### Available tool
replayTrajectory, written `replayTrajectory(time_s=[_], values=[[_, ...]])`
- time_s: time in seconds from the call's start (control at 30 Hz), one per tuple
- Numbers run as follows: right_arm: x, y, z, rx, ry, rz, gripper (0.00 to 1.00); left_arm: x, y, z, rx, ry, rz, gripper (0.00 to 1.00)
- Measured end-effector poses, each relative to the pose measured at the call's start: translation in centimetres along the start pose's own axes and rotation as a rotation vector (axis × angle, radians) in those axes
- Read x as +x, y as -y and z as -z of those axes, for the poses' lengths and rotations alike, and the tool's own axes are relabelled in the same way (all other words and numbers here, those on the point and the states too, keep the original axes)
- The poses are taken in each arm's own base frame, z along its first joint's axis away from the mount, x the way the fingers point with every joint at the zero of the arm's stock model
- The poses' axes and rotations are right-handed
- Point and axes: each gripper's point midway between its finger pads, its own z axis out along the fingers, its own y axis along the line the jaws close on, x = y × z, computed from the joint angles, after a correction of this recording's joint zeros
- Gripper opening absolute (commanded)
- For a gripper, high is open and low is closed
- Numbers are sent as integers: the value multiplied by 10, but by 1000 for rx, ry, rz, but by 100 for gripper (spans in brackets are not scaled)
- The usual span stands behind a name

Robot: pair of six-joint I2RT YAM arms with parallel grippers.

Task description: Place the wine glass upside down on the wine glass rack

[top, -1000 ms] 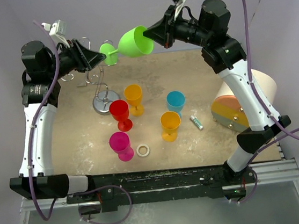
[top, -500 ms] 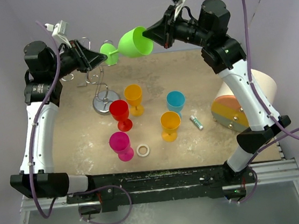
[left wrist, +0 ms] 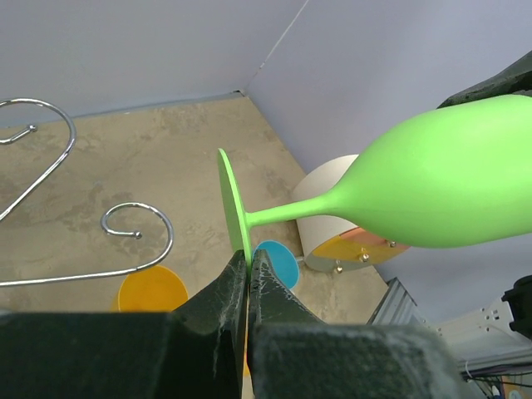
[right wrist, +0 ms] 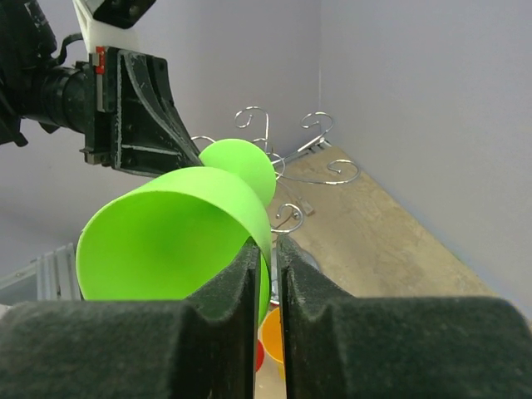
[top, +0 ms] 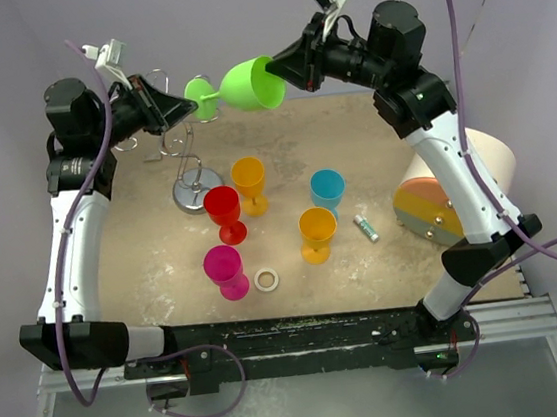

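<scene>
You are passing the green wine glass [top: 249, 84], lying sideways in the air near the rack [top: 192, 192] top, right gripper [right wrist: 266, 249] pinching its rim, left gripper [left wrist: 248, 266] pinching its foot, so next loosen the right.

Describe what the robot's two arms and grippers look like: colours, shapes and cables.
The left arm and right arm have white links, black motor joints and black bases. A purple cable loops along each. The left gripper and right gripper are black wedges with textured black fingers.
</scene>
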Motion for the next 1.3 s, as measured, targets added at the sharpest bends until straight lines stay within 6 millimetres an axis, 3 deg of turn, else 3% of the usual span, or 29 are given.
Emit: replayTrajectory(time_s=[0.17,0.4,0.6,0.8,1.0,1.3], values=[[7,1,1,4,-16,10,55,-7,-5,11,-25,28,-14,0],[1,-7,17,9,-21,65,83,-28,-4,42,-99,107,-125,0],[-20,-20,39,15,12,156,89,-56,-8,79,-282,192,-324,0],[-31,-24,55,41,25,234,91,-99,-18,148,-588,300,-548,0],[-20,-18,54,53,-2,249,92,-132,-27,220,-927,364,-713,0],[-2,-14,52,53,-47,233,92,-148,-61,280,-1294,249,-869,0]])
